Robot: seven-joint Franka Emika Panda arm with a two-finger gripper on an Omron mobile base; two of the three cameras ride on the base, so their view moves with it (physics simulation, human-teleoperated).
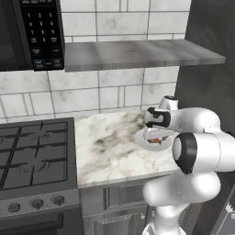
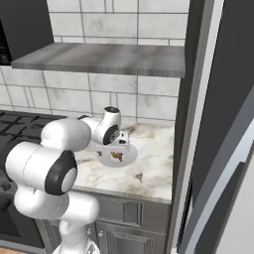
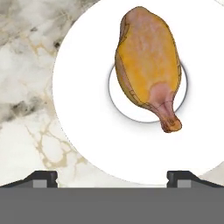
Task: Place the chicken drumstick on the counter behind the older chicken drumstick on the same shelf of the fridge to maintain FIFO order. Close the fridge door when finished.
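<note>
The chicken drumstick (image 3: 148, 70), golden orange-brown, lies on a round white plate (image 3: 87, 131) on the marbled counter (image 1: 105, 147). In the hand view its fat end points up and its thin bone end points down-right. My gripper (image 3: 112, 178) hangs straight above the plate, open, its two dark fingertips (image 3: 41, 178) set wide apart with nothing between them. From the left base the gripper (image 1: 153, 137) sits just over the plate (image 1: 161, 146); from the right base the drumstick (image 2: 117, 156) peeks out beneath the hand. The fridge (image 2: 218, 124) stands right of the counter, its shelf out of view.
A black stove top (image 1: 32, 151) adjoins the counter on the left, with a microwave (image 1: 32, 32) above it. A grey wall shelf (image 1: 137, 54) runs over the counter. An open fridge door edge (image 2: 223, 198) angles across the lower right. Grey cabinets (image 2: 129, 218) sit below.
</note>
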